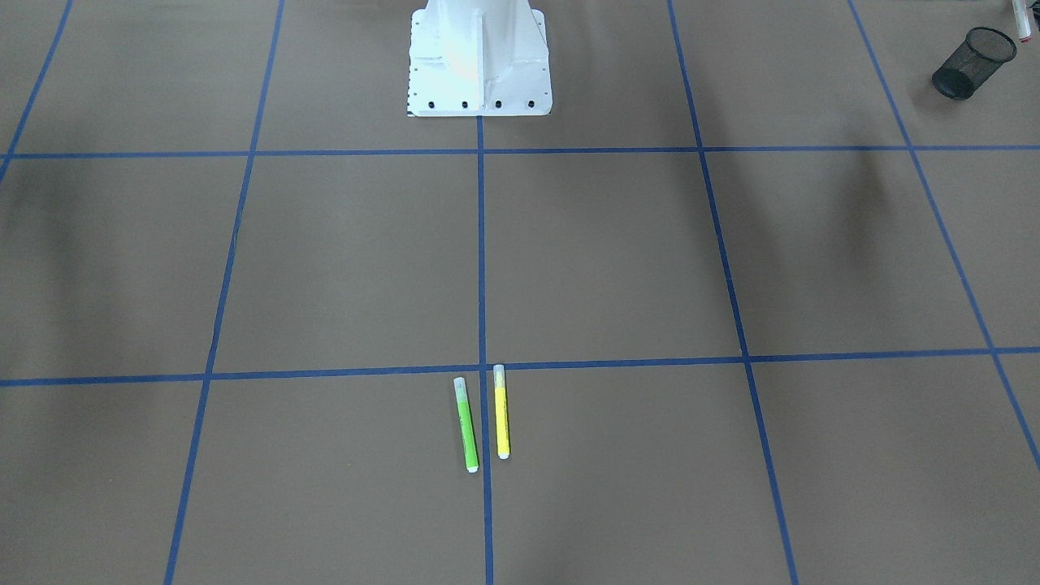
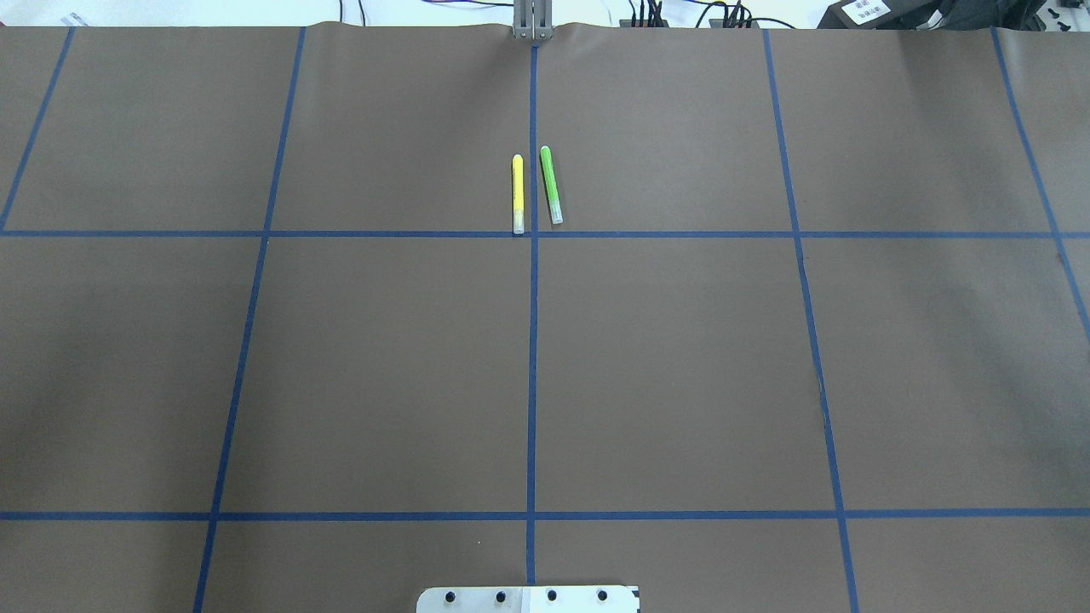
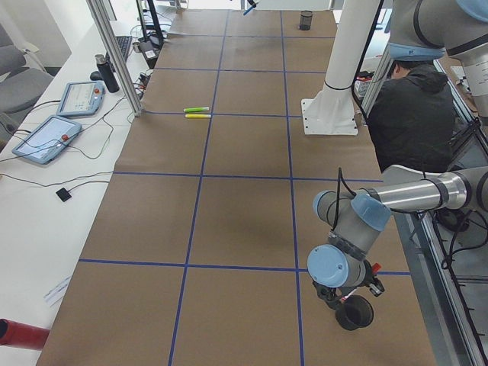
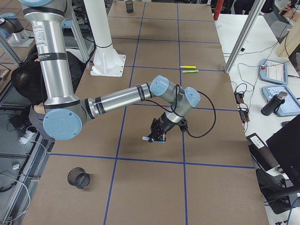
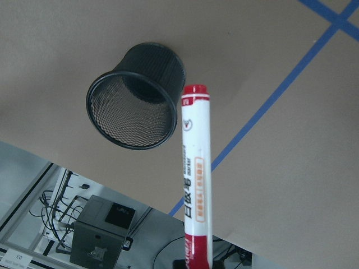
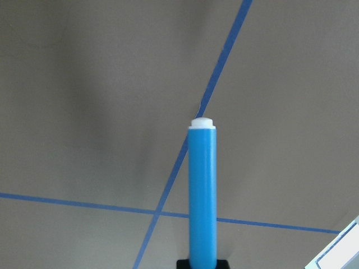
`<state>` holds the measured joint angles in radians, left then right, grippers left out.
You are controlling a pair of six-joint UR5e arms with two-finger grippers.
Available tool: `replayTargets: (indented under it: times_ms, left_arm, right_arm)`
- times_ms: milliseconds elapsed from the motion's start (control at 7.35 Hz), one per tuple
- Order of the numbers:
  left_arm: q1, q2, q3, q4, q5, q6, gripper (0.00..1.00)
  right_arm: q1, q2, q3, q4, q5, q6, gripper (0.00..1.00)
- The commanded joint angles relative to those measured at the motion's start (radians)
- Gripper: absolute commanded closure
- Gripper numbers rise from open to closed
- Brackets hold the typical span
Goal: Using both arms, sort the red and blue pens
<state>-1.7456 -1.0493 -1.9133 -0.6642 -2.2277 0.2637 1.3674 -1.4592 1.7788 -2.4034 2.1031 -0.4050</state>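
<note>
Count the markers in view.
4: green marker and yellow marker side by side on the table, red pen in the left gripper, blue pen in the right gripper.

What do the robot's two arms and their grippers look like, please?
Both the left arm and the right arm are silver-grey tubes with round light blue joint caps and black rings at the joints. A black cable loops along each wrist. The left gripper and right gripper are black two-finger units.
</note>
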Motion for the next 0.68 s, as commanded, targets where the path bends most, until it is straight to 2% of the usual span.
replayTargets:
  times_ms: [0,545]
  left_arm:
    - [-0.002,0.008,0.049,0.0,-0.001,0.0,1.0]
    - [0.0,0.002,0.112,-0.009,-0.003,0.0,1.0]
  right_arm:
    - [0.007,-0.055,0.043,-0.002,0.032,-0.001,1.0]
    - [0.012,-0.081,0.079,0.0,0.032,-0.005,1.0]
